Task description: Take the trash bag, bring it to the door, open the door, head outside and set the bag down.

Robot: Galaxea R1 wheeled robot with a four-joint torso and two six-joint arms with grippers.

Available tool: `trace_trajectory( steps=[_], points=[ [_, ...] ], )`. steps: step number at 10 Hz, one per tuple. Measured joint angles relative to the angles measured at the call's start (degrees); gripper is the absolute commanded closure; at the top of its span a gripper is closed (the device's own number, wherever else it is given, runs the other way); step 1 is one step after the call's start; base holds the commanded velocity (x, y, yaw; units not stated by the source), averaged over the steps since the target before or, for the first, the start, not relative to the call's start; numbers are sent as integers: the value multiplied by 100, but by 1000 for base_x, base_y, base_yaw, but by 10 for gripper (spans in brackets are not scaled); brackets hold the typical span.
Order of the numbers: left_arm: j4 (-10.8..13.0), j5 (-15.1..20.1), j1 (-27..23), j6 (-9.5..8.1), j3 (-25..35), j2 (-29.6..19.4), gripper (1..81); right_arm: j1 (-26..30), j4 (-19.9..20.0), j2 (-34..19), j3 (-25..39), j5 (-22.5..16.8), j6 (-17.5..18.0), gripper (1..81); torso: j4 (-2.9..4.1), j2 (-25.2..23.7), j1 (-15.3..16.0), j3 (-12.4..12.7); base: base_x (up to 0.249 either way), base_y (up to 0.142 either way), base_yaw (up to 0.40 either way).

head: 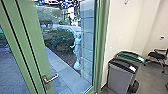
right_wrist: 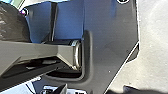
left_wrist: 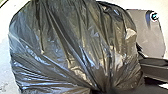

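Pale walls and a grey floor form the room at the head view's right. Across the left and centre we record a green-framed glass door; beyond it lie grey paving, dark green bushes and a tall pale block-built pillar, with a white figure statue just beside the pillar. Right of the door we log a grey bin with a black rim, a green-topped bin close behind it, and a black chair farther back. We locate the black plastic trash bag at the left gripper: its folds draw together there, the fingers closed on it. For the right gripper we cannot tell whether it is open or closed. Smallest entry: a metal lever handle on the door.
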Motion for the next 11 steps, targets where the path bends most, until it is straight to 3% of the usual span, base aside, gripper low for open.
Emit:
trace_trajectory(
  steps=[11],
  points=[
    [5, -2, 4, 0, 0, 0, 811, 0, 0, 0, 0, 0, 0, 10, 0, 0, 0, 0, 83, 0, 0]
  ],
)
